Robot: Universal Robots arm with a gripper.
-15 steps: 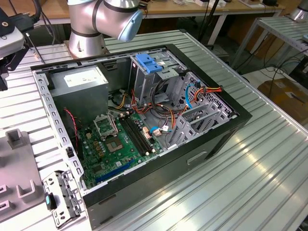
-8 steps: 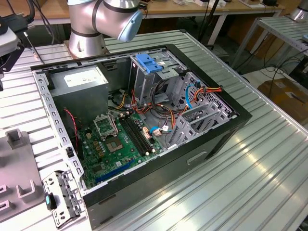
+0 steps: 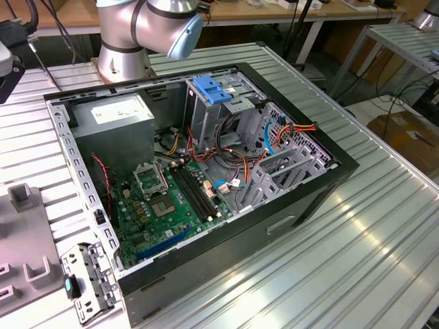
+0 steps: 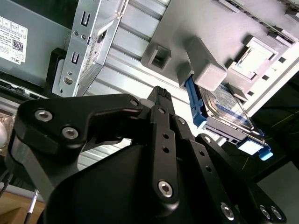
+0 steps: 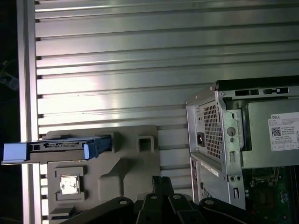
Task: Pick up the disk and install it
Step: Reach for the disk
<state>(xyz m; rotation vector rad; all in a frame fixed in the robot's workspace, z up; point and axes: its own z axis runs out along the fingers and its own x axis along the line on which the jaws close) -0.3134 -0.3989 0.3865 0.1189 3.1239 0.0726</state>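
Blue-railed flat metal disk point(image 5: 56, 148) is being propped edge-up in a grey plastic holder point(image 5: 131, 165), so the empty black hand point(image 4: 161, 95) (shut) should be getting squared to it imo.

Inside the computer case point(image 3: 226, 257), the grey metal box point(image 3: 103, 137) carries a white sticker point(image 5: 283, 132) with a logo word, a square code and fine print rows, seemingly too small to read. Near the case, the disk point(image 4: 226, 106) shows its label too obliquely to read.

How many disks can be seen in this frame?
1. The disk stands on edge in the grey holder on the table, beside the computer case, in both wrist views. The case's drive cages could hide others.
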